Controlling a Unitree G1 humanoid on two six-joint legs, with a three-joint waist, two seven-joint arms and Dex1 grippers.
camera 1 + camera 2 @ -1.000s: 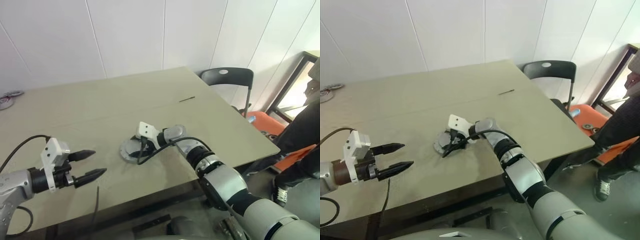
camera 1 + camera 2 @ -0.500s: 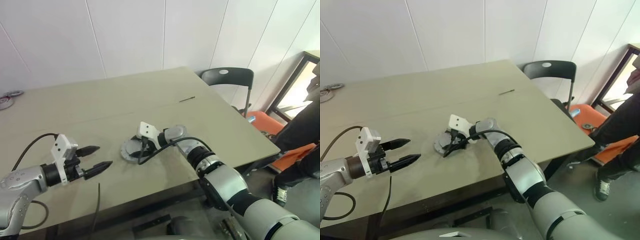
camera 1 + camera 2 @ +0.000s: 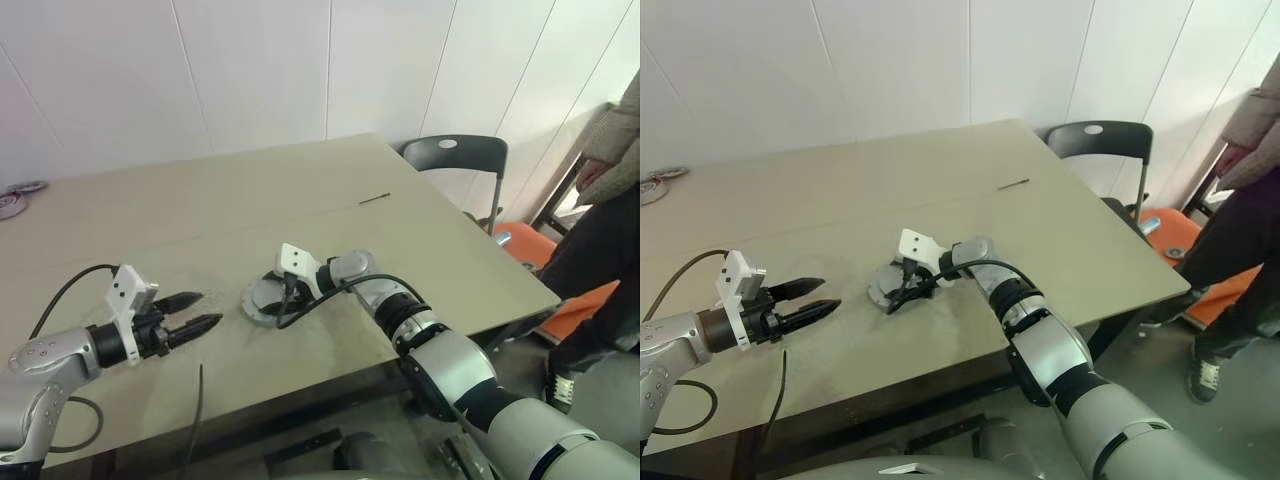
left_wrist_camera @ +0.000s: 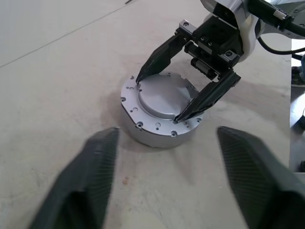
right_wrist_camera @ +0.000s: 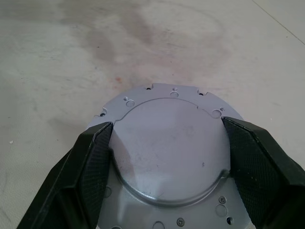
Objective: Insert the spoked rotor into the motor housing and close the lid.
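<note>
The motor housing (image 4: 152, 136) is a grey flanged round shell near the table's front middle, and the grey lid (image 5: 171, 152) lies on top as a raised disc. No copper shows, and the spoked rotor is hidden. My right gripper (image 4: 157, 100) reaches in from the right, and its black fingers (image 5: 95, 162) press on opposite edges of the lid. My left gripper (image 3: 208, 309) hovers a hand's width to the left of the housing. It points at the housing, open with a narrow gap and nothing between its fingers.
A thin dark stick (image 3: 374, 199) lies farther back on the table. Small round parts (image 3: 15, 200) sit at the far left edge. A black chair (image 3: 455, 155) and a standing person (image 3: 610, 190) are off the right side. A cable (image 3: 195, 400) hangs at the front edge.
My left gripper has moved right, toward the housing, and its fingers have drawn closer together. The right gripper has stayed on the lid. The person at the right has shifted.
</note>
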